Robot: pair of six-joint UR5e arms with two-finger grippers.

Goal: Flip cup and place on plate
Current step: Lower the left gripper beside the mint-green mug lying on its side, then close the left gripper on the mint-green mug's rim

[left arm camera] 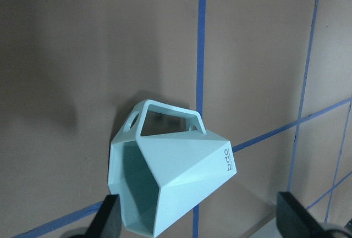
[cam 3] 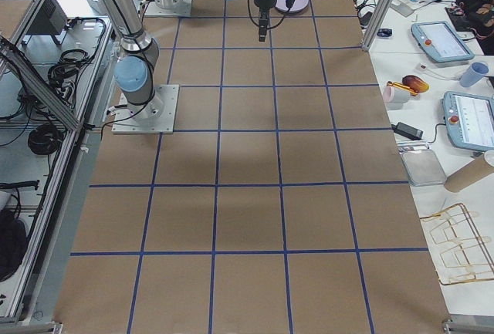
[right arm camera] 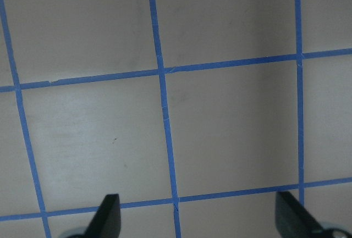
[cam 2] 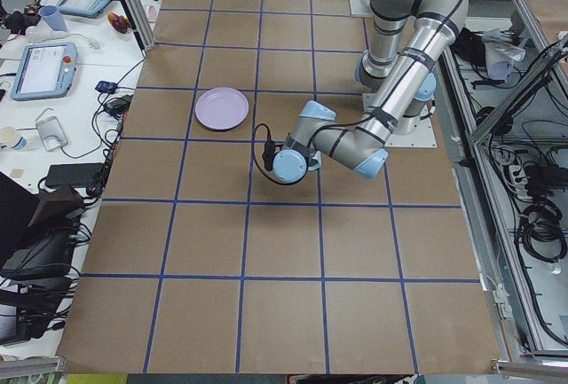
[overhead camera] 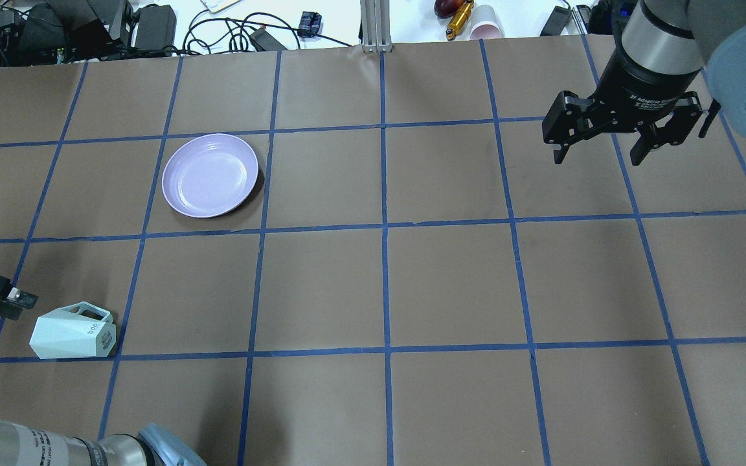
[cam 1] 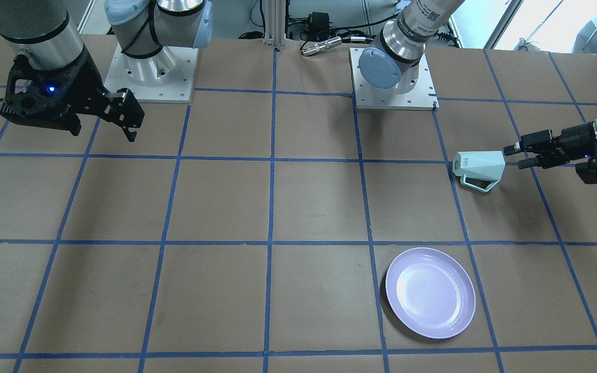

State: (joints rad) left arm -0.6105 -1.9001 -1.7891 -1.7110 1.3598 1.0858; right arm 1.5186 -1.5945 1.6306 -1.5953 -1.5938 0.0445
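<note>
Left gripper (cam 1: 513, 157) agape — beside cup (cam 1: 477, 165)

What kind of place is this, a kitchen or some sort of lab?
Most likely a robotics lab or test cell: the table is papered brown with a blue tape grid, robot arms are bolted to metal base plates, and teach pendants sit on a side bench.

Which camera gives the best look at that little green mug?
The left wrist view: the cup lies on its side close up, mouth, handle and print clear. Front-facing and overhead show it small; the other views don't show it.
</note>
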